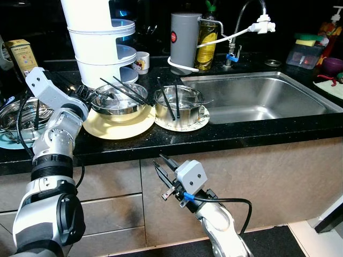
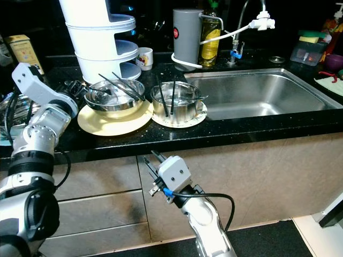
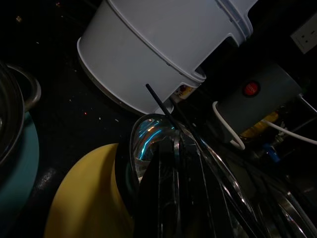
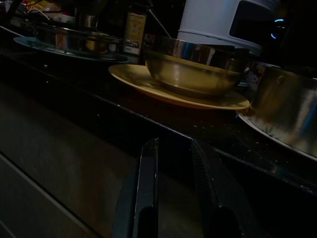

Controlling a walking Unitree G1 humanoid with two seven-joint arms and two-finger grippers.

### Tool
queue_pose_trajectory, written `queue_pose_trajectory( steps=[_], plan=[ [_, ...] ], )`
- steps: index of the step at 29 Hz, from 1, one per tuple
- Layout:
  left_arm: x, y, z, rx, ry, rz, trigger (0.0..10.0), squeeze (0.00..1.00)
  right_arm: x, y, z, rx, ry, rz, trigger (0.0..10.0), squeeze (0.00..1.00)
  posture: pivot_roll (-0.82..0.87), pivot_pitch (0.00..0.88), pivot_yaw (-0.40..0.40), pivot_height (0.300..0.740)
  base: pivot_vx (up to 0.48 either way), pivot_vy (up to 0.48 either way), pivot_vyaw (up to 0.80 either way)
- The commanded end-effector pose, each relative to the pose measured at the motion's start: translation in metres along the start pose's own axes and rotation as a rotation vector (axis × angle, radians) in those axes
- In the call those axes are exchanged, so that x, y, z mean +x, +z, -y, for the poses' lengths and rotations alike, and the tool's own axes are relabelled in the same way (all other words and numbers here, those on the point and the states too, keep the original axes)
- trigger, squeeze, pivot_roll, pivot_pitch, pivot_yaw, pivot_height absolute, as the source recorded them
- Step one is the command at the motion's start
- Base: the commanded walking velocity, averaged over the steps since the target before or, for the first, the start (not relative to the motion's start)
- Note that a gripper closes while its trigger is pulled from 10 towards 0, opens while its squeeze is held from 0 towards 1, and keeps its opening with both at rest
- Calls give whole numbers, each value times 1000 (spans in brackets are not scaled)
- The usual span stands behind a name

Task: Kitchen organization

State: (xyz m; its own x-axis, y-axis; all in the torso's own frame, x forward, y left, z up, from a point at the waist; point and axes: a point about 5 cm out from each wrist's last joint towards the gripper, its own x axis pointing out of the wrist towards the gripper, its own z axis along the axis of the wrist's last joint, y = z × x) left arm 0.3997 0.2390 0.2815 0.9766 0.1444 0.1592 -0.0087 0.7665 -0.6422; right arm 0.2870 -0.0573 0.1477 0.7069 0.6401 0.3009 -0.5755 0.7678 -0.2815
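Left claw (image 1: 90, 96) reaches forward; right claw (image 1: 159, 166) hangs low, fingers parted.

Yellow plate (image 1: 119, 128), black counter (image 1: 225, 131), grey kettle (image 1: 185, 43).

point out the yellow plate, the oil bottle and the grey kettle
yellow plate (image 1: 115, 130): left eye view, bare front rim
oil bottle (image 1: 206, 40): left eye view, middle of the body
grey kettle (image 2: 185, 35): right eye view, middle of the body

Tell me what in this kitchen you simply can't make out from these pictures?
- Left hand: in the eye views its fingers sit behind the steel bowl's rim; the left wrist view is too dark to show their gap.
- Yellow carton: print too small to read.
- Tap: top cut off by the frame edge.
- Pot on the teal plate: half hidden by the left arm.
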Motion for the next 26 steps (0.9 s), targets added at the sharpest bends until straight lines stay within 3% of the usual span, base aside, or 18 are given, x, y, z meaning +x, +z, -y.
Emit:
queue_pose_trajectory(
  steps=[1, 7, 9, 12, 16, 20, 26],
  plan=[
    [0, -2, -9, 56, 36, -34, 0, 0, -1, 1, -1, 10, 7, -1, 10000, 0, -26, 100, 10, 740, 0, 0, 0],
    [0, 19, 7, 94, -63, 8, 0, 0, -1, 1, -1, 9, 8, 1, 10000, 0, -27, 92, 12, 740, 0, 0, 0],
    [-2, 39, 19, 82, -174, 54, 0, 0, -2, 1, -2, 10, 9, 2, 10000, 0, -27, 90, 15, 740, 0, 0, 0],
    [-6, 54, 23, 79, -240, 76, 0, 0, -2, 1, -2, 11, 10, 2, 10000, 0, -26, 88, 14, 740, 0, 0, 0],
    [-11, 72, 22, 135, -296, 99, 0, 0, -2, 1, -3, 12, 13, 0, 10000, 0, -24, 90, 13, 740, 0, 0, 0],
    [-17, 92, 21, 94, -363, 145, 0, 0, -2, 1, -3, 15, 17, 1, 10000, 0, -22, 90, 10, 740, 0, 0, 0],
    [-28, 102, 23, 174, -492, 99, 0, 0, -2, 1, -3, 16, 21, 3, 10000, 0, -24, 94, 9, 740, 0, 0, 0]
  ],
)
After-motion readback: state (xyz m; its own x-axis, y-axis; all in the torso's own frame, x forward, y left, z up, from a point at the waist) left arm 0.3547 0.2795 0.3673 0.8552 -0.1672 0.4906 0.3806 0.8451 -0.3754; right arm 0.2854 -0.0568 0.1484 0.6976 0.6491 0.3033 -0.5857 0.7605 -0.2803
